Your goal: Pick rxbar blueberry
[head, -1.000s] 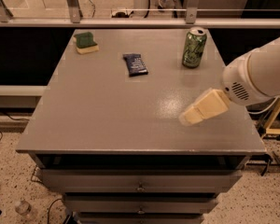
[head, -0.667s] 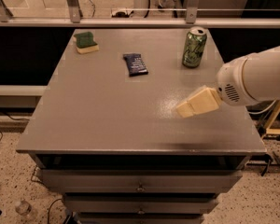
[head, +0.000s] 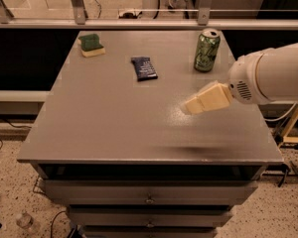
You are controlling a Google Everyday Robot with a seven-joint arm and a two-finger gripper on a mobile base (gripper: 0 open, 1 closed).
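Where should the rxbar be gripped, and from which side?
Likely across its short width at mid-length, from straight above: the rxbar lies flat on the table, long axis running away from the camera. The hand hovers to its right, nearer the camera.

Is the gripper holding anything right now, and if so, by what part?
Nothing held. The gripper hovers over the table; the rxbar blueberry lies apart from it, farther back.

1. The white arm (head: 275, 73) was seen reaching in from the right edge.
2. The cream gripper (head: 191, 106) was held pointing left and slightly downward, above the right part of the bench (head: 109, 123).
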